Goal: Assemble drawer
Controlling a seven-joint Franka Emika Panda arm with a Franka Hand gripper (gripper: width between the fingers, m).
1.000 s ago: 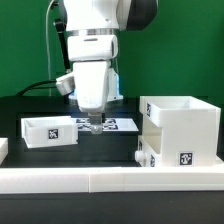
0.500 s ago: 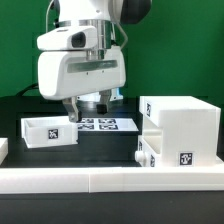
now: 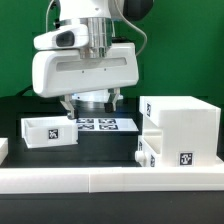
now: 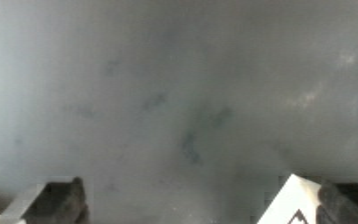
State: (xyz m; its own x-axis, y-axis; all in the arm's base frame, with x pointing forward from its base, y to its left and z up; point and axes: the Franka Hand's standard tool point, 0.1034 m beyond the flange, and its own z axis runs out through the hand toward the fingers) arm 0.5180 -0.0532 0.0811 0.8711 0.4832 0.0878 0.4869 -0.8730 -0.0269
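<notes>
Fingers (image 4: 55,203), lifted since earlier, now stand spread over dark table (image 4: 176,100).

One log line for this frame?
phase: hover | jaws: open, empty, above black table | small white open-topped drawer tray: not held | large white closed-topped box: not held

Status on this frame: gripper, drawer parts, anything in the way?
Gripper open, empty, above the table. Drawer box and small tray sit apart, neither held. Marker board lies between them; nothing blocks either part.
</notes>
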